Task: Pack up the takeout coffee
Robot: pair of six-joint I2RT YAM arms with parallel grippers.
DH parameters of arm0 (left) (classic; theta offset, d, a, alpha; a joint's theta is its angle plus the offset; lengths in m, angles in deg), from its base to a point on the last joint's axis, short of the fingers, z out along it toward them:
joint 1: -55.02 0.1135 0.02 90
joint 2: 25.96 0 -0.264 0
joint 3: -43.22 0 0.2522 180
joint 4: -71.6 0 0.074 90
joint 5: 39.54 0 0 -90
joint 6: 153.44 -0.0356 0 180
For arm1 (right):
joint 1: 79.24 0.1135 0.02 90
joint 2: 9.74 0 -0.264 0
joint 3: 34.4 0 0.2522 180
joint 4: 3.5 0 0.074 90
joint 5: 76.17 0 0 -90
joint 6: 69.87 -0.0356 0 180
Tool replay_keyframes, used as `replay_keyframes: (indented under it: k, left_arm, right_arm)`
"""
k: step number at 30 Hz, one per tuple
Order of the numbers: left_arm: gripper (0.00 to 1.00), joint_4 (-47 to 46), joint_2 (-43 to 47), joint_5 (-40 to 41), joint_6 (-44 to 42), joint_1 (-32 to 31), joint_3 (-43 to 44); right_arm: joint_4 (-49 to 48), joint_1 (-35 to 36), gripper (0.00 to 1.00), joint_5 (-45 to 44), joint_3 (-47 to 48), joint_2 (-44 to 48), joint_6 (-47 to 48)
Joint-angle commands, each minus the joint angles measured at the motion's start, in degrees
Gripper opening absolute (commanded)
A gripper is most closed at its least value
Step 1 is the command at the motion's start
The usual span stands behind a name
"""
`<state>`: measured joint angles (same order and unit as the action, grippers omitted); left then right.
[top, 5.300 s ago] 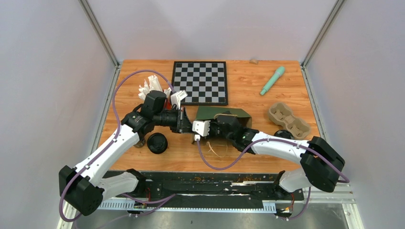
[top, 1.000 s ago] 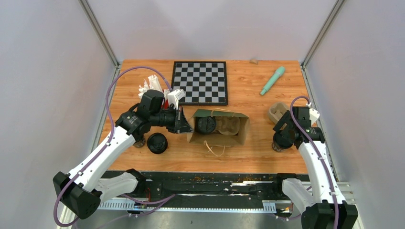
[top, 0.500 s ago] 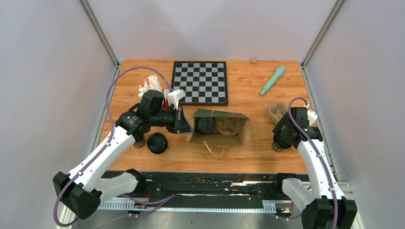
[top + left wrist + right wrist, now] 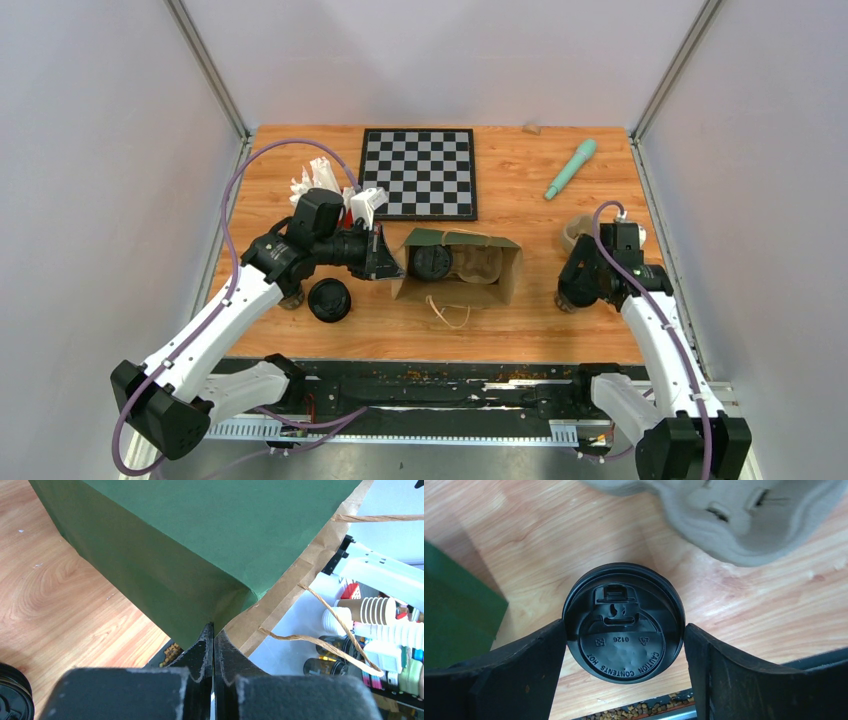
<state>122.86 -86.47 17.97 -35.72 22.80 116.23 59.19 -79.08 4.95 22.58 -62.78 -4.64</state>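
Observation:
The green paper bag [image 4: 503,262] lies on its side, mouth toward the camera, with one takeout coffee [image 4: 432,262] and a pulp carrier [image 4: 482,262] inside. My left gripper [image 4: 388,262] is shut on the bag's left edge; in the left wrist view the pads [image 4: 206,645] pinch the green paper [image 4: 175,545]. A second black-lidded cup [image 4: 329,300] stands by my left arm. My right gripper [image 4: 624,630] is closed on a third cup [image 4: 624,622] and holds it, a finger [image 4: 524,665] close on each side of the lid. From above that gripper [image 4: 568,295] hides the cup.
Another pulp cup carrier [image 4: 578,232] sits just behind my right gripper, also as the carrier [image 4: 744,515] in the right wrist view. A red cup of wrapped straws [image 4: 322,185], a chessboard [image 4: 420,172] and a green pen-like tool [image 4: 570,168] lie farther back.
My right gripper has shifted a little left and settled around the cup, its jaws narrowing. The left gripper and the bag have not moved.

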Motion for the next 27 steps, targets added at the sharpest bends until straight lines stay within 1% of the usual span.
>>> replay_keyframes:
  k: [1, 4, 6, 11, 15, 17, 22, 27]
  left_arm:
    - [0.0, -0.7, 1.7, -0.3, -1.2, -0.3, 0.6]
    - [0.0, -0.5, 2.0, -0.2, -1.1, -0.2, 0.6]
    - [0.0, -0.3, 2.0, -0.2, -1.1, -0.3, 0.8]
    - [0.0, 0.2, 2.0, -0.3, -1.3, -0.4, 0.8]
    - [0.0, 0.3, 1.9, -0.2, -1.3, -0.5, 0.9]
    - [0.0, 0.4, 1.8, -0.1, -1.3, -0.6, 1.0]
    - [0.0, 0.5, 1.6, -0.1, -1.3, -0.7, 1.0]
    - [0.0, 0.6, 1.5, -0.1, -1.3, -0.7, 1.1]
  right_arm:
    - [-5.8, 2.5, 0.72, 5.4, 0.5, 0.5, 4.1]
    - [-10.0, 2.9, 0.72, 7.9, 0.0, -0.6, 6.0]
    - [-11.9, 3.7, 0.72, 7.9, 0.7, -2.0, 8.0]
    - [-11.9, 4.3, 0.75, 6.2, 3.7, -6.7, 12.3]
    - [-12.4, 4.3, 0.77, 6.3, 4.3, -7.9, 14.0]
    - [-12.5, 4.3, 0.79, 6.9, 4.3, -8.0, 14.8]
    - [-12.1, 4.3, 0.9, 7.3, 5.1, -7.8, 16.9]
    - [-14.1, 4.3, 0.94, 6.2, 5.7, -5.9, 20.9]
